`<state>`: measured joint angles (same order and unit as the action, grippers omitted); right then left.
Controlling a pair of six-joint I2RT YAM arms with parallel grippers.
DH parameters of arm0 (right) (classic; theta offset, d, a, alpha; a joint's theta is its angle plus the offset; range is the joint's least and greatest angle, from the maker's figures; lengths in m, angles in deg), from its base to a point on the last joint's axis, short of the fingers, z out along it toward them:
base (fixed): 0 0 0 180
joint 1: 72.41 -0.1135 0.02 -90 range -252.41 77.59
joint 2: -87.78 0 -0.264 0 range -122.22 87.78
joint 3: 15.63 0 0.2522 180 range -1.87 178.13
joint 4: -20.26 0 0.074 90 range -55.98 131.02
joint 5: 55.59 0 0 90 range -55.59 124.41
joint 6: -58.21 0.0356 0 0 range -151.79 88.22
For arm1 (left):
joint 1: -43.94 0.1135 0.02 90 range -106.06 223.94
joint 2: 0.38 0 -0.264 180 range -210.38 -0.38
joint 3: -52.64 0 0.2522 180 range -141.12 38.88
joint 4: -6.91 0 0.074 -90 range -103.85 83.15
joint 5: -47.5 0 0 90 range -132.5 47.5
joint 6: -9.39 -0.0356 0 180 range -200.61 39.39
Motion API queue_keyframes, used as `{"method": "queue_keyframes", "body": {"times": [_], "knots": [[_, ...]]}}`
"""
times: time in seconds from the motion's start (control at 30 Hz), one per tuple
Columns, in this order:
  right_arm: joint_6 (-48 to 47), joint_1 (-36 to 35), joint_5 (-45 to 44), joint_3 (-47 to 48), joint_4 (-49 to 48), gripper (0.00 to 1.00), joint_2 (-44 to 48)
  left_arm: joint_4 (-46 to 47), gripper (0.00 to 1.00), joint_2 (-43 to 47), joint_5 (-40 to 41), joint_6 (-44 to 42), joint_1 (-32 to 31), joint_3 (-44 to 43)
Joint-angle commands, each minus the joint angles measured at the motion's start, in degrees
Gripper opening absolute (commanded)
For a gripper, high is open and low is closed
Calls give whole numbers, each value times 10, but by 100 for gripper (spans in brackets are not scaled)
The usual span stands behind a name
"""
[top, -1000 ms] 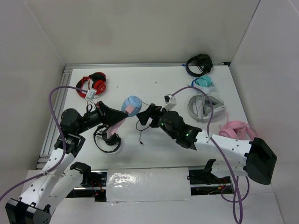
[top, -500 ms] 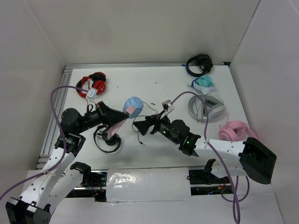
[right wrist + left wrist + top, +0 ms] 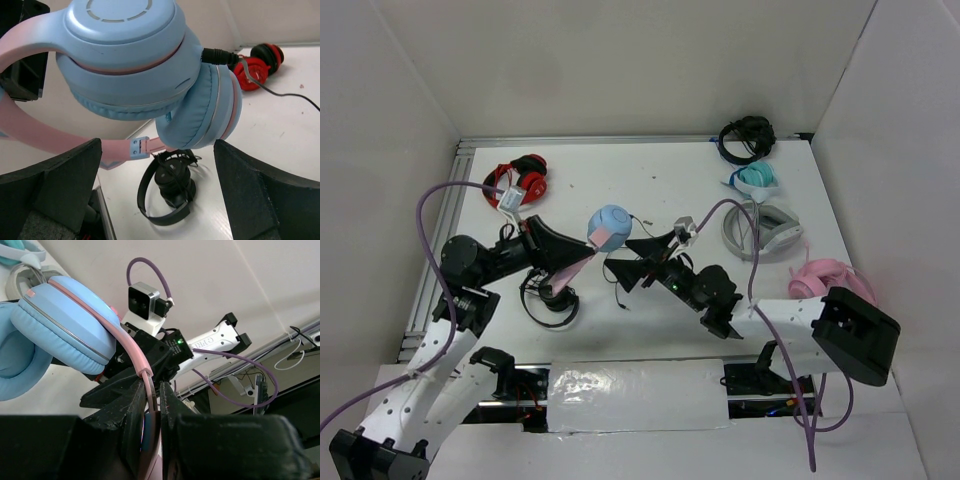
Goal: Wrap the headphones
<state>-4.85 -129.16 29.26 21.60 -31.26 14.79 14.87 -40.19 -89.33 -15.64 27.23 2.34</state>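
Right arm has swung leftward. Left gripper pinches the pink headband, holding the headphones aloft; right gripper gapes wide beside the cups — winding not yet begun, so next (my guess) it catches the dangling cable.

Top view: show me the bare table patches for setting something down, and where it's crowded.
Largest bare patch: the far middle of the table, between the red headphones and the far black headphones. Crowded: the right side, with the teal headphones, grey headphones and pink headphones, and the centre, under the arms and blue headphones.
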Motion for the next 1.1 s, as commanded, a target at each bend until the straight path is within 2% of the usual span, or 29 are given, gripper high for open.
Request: {"method": "queue_keyframes", "body": {"times": [0.0,0.53,0.73,1.07], "knots": [[-30,-2,3,20,-104,100,-21,75,0,25,-7,17,-2,-42],[-53,12,-10,102,-120,100,-65,71,0,16,-33,42,-2,-79],[-9,45,17,116,-158,100,-92,63,0,16,-36,52,-2,-86],[33,50,67,144,-198,99,-123,67,0,9,-26,68,-2,-78]]}}
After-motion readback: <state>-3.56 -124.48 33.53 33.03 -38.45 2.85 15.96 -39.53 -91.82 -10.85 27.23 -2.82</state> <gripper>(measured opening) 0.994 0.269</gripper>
